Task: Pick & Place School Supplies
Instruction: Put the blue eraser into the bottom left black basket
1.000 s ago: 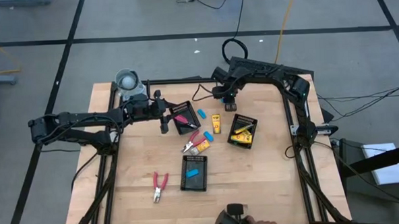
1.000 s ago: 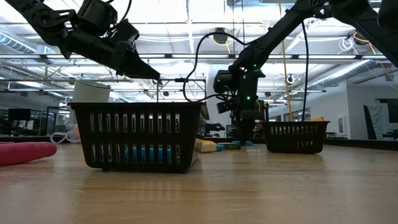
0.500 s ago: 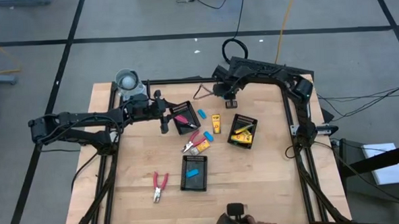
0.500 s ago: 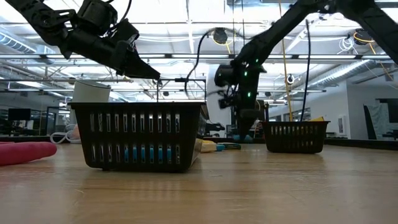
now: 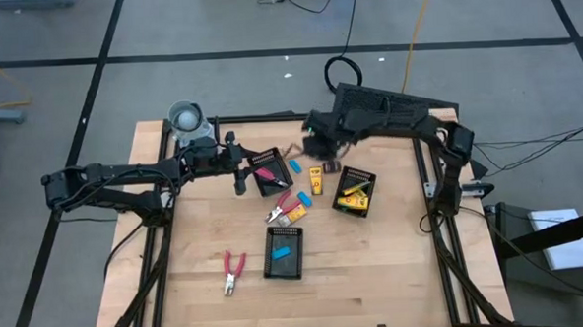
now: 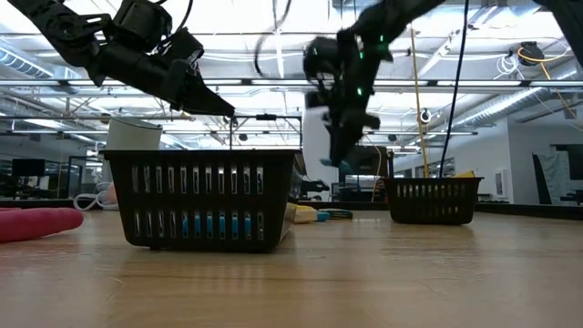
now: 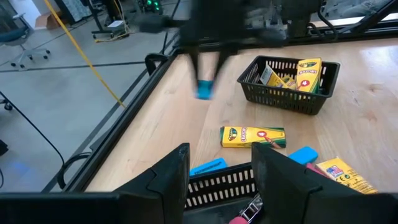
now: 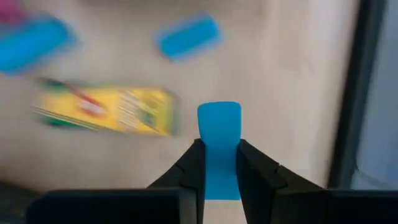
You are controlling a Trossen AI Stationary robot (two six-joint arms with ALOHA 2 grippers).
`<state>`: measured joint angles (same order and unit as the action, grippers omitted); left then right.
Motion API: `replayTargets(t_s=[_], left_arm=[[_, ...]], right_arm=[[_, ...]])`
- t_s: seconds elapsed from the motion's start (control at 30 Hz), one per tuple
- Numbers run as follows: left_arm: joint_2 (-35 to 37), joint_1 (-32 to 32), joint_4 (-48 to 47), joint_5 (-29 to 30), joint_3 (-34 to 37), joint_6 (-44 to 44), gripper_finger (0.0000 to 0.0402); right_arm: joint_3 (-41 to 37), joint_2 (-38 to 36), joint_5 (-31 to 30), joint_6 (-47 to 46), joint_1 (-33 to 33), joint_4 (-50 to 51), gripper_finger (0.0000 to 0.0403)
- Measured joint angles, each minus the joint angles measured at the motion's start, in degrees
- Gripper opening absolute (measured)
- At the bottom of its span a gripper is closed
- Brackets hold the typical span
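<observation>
Right hand (image 8: 217, 163) is raised, clamped (left hand (image 7: 217, 171) open).

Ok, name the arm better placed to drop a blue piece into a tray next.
Right. Its gripper is already shut on a blue eraser, lifted above the table. The left gripper hangs open and empty over the far tray.

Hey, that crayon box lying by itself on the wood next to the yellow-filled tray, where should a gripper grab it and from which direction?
Probably from straight above. The crayon box lies flat on the table, so only its narrow long edges offer a pinch. Close the fingers across its short width near the middle; the tray sits apart on one side, and the other side looks free too.
</observation>
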<state>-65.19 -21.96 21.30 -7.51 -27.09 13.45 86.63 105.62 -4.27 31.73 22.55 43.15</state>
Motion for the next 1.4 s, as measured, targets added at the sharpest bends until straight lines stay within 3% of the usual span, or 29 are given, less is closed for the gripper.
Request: replayTargets(t_s=[0.4, 0.63, 0.97, 1.23, 1.4], left_arm=[[0.0, 0.0, 0.0, 0.1, 0.0, 0.0, 0.0177], [0.0, 0.0, 0.0, 0.6, 0.0, 0.4, 0.0177], [0.0, -0.9, 0.0, 0.6, 0.0, -0.1, 0.0177], [0.0, -2.1, 0.0, 0.3, 0.0, -0.2, 0.0177], [0.0, -2.6, 0.0, 0.0, 0.0, -0.2, 0.0177]], right_arm=[[0.1, -1.7, 1.6, -10.9, -24.3, -3.6, 0.0053], [0.1, -1.7, 5.5, -16.7, -32.9, -12.2, 0.0053], [0.2, 4.5, 15.0, -20.7, -35.0, -22.0, 0.0053], [0.2, 6.9, 15.0, -20.3, -34.7, -24.1, 0.0054], [0.2, 6.3, 15.0, -20.8, -33.8, -25.1, 0.0152]])
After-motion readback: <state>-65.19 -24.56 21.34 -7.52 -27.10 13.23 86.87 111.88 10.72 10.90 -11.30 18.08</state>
